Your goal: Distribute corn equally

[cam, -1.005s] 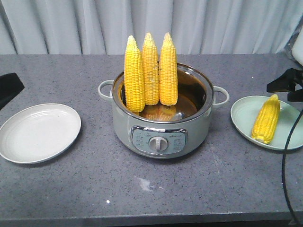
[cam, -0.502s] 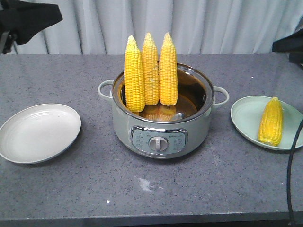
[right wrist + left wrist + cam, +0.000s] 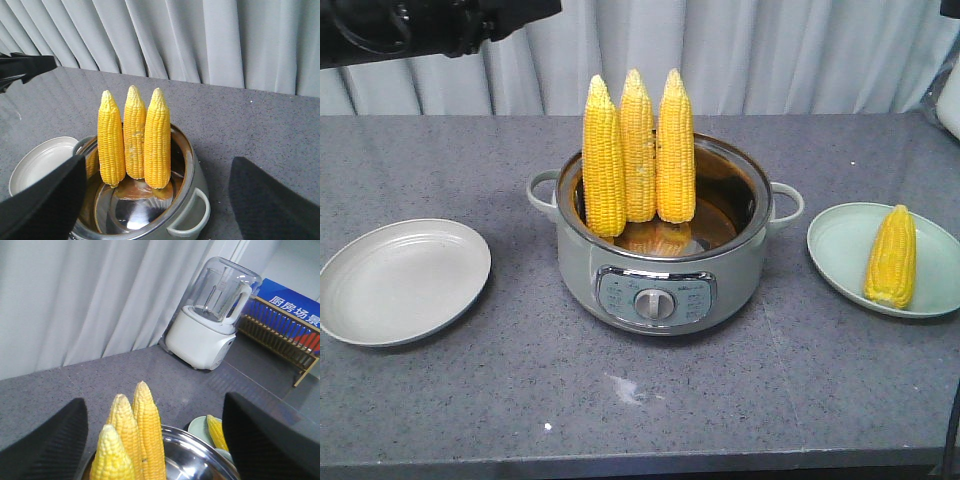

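One bare white plate (image 3: 405, 280) sits left of the pot (image 3: 660, 290), in which three corn cobs (image 3: 638, 150) stand upright. A fourth cob (image 3: 891, 257) lies on the green plate (image 3: 840, 250) right of the pot. Up to the left of the pot and far off to its right, the left claw (image 3: 155, 400) and right claw (image 3: 160, 160) hang spread wide, holding nothing. The likely next step is for the left claw to close on one standing cob and lift it straight up, bound for the white plate.

Soft, even light from above casts faint shadows beside the pot (image 3: 660, 275) and plate (image 3: 405, 280), the pot's steel rim glints mildly, and the nearby gripper fingers (image 3: 45, 445) look blurred.
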Robot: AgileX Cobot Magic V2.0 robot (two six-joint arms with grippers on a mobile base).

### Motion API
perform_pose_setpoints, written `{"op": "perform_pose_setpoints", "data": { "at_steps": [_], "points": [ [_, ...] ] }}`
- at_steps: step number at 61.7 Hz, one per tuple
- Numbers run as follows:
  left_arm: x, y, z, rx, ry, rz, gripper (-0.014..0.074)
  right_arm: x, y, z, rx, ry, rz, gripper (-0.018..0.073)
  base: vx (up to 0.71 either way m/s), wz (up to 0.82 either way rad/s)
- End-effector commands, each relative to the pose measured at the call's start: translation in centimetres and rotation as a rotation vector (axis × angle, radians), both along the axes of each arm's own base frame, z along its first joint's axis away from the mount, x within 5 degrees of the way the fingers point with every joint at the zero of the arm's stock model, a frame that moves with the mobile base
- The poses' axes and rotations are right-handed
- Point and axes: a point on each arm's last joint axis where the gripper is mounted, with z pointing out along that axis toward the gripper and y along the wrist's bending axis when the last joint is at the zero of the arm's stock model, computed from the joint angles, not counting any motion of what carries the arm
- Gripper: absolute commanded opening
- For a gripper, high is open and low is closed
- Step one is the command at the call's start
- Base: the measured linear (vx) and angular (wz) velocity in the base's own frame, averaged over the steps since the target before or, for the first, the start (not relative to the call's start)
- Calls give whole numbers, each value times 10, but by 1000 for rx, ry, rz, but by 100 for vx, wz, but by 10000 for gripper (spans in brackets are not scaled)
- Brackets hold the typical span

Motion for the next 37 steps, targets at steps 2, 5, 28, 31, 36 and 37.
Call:
{"op": "perform_pose_setpoints", "data": {
  "at_steps": [2, 5, 28, 31, 36, 37],
  "points": [
    [8, -13, 20, -85, -37, -9, 545, -13, 8, 17, 24, -56, 41, 561, 0, 0],
    [16, -18, 13, -94, -16, -12, 545, -13, 8, 17, 20, -54, 37, 561, 0, 0],
    [40, -45, -28, -60, 79, -61, 545, -12, 8, 16, 18, -51, 33, 561, 0, 0],
    [40, -49, -31, -27, 74, -65, 545, -12, 8, 16, 17, -50, 33, 561, 0, 0],
    [39, -52, -34, 25, 63, -65, 545, -12, 8, 16, 16, -50, 32, 561, 0, 0],
    [39, -52, -34, 30, 62, -65, 545, -12, 7, 16, 15, -50, 31, 561, 0, 0]
  ]
}}
